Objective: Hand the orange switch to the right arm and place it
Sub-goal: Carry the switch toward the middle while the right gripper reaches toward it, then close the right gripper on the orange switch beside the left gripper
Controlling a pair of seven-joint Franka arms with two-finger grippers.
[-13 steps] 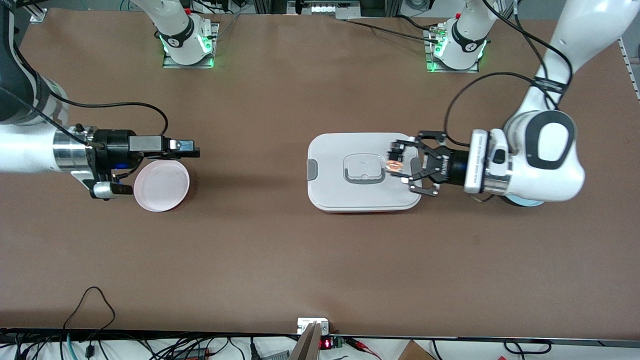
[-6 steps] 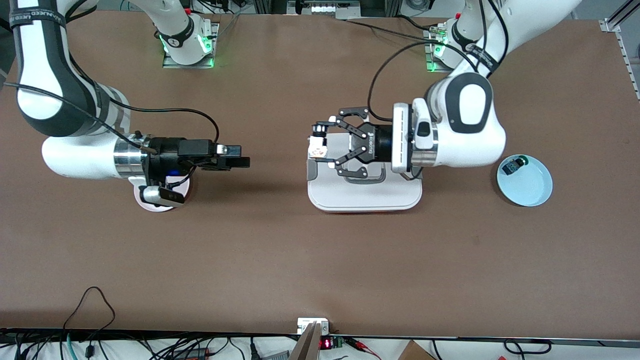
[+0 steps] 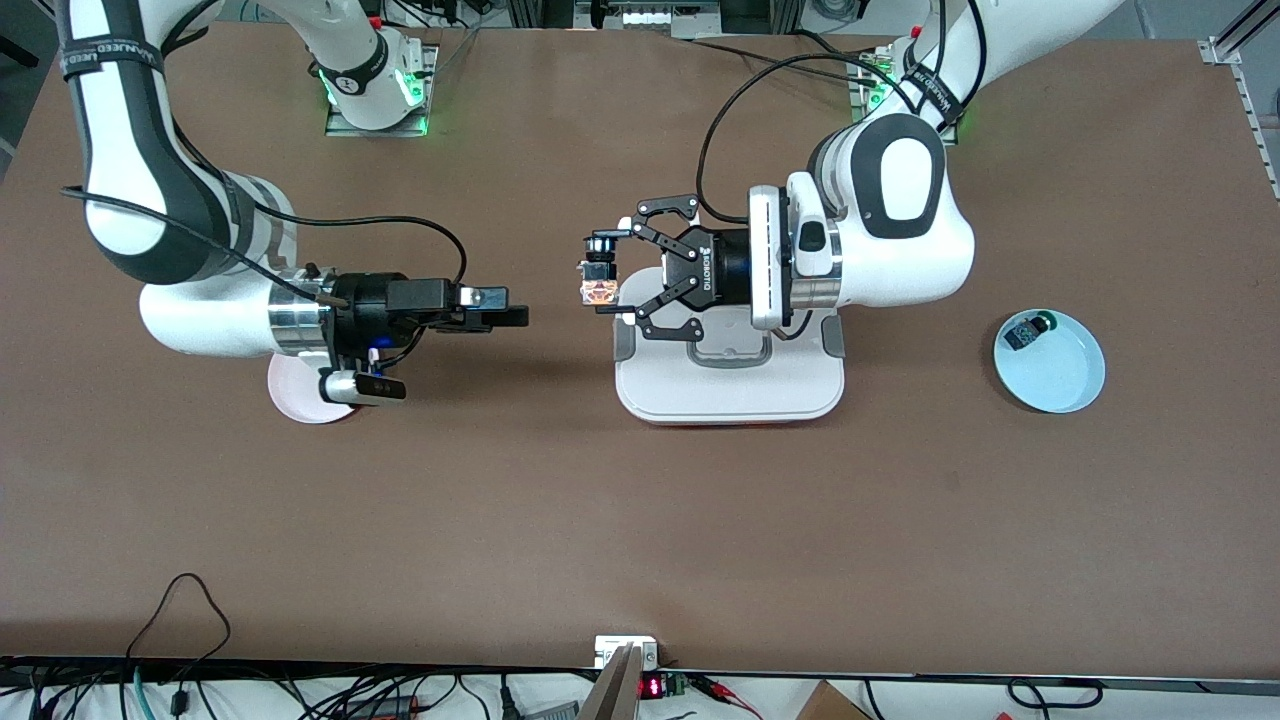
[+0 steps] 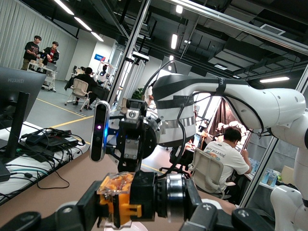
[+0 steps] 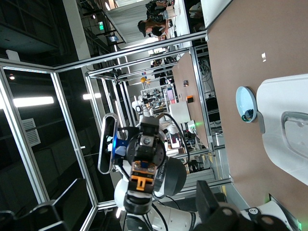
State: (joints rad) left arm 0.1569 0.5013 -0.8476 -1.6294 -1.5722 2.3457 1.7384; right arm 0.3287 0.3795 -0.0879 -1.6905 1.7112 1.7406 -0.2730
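fingers of the left gripper (image 3: 598,280) are pinched on the orange switch (image 3: 598,291), holding it up in the air over bare table just off the edge of the white lidded box (image 3: 728,390), black cap and orange body both exposed toward the right arm. the left wrist view confirms the switch (image 4: 120,198) is seated squarely between the pads, with the right gripper (image 4: 130,144) facing it head-on.

right gripper (image 3: 510,316): jaws spread wide, empty, level with the switch and apart from it across a gap of bare table, with the pink dish (image 3: 300,400) under its wrist. the right wrist view shows the switch (image 5: 138,183) roughly centred ahead.

judgement: handover approach, grasp not yet made. to do it well, the right jaws should close on the free orange body, across the faces the left fingers leave bare, and the left should release only once that grip looks firm. the part is tiny; misalignment risks a drop.

blue dish (image 3: 1075,385) holds a small blue-and-green component (image 3: 1022,332), not involved.
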